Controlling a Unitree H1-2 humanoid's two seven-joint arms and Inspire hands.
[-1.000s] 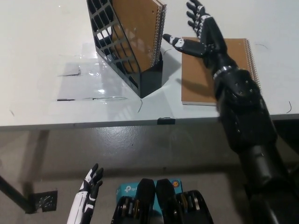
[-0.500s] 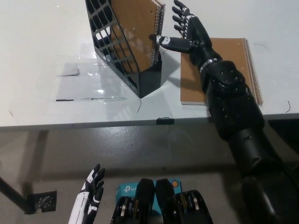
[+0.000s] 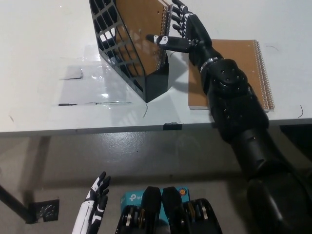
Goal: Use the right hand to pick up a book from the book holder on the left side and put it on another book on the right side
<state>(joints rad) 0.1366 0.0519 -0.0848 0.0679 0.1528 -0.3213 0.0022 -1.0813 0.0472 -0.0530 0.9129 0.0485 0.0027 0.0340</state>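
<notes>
black right hand spread at the spiral edge of the brown spiral-bound notebook, nothing held | notebook upright in black mesh book holder | risk: thin pinch slips; light holder tips | white left hand idle low, fingers apart

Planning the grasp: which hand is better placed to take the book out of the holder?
Right. The right hand is open at the spiral edge of the book in the book holder; the left hand hangs below the table.
</notes>
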